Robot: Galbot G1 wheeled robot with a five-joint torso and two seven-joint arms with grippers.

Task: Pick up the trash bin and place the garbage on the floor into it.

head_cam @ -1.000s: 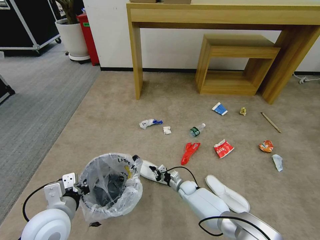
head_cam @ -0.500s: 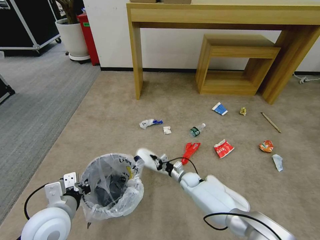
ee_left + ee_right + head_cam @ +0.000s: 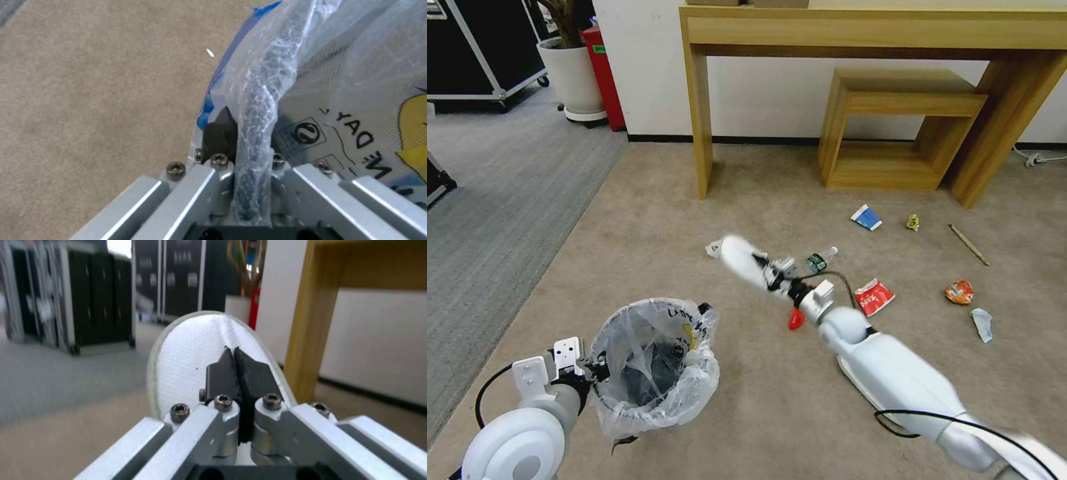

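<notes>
The trash bin (image 3: 654, 363), lined with a crinkly clear bag (image 3: 356, 66), is held at the lower left on the beige carpet floor (image 3: 647, 220). My left gripper (image 3: 590, 370) (image 3: 242, 133) is shut on its rim. My right gripper (image 3: 770, 270) (image 3: 234, 363) is shut on a white slipper (image 3: 739, 259) (image 3: 191, 350), lifted in the air beyond the bin. The other slipper (image 3: 846, 368) lies mostly under my right arm. Garbage on the floor: a red wrapper (image 3: 874, 297), an orange wrapper (image 3: 959, 292), a bottle (image 3: 822, 259), a carton (image 3: 866, 217), a yellow scrap (image 3: 912, 222), a stick (image 3: 968, 245).
A wooden desk (image 3: 700, 100) and a low wooden shelf (image 3: 894, 127) stand against the far wall. Grey carpet (image 3: 494, 200), a white planter (image 3: 570, 73) and a red bin (image 3: 604, 73) lie to the left. A crumpled white scrap (image 3: 982, 325) is at the right.
My right arm has raised the white slipper off the floor, up and away from the bin. The bin in my left gripper has risen slightly.
</notes>
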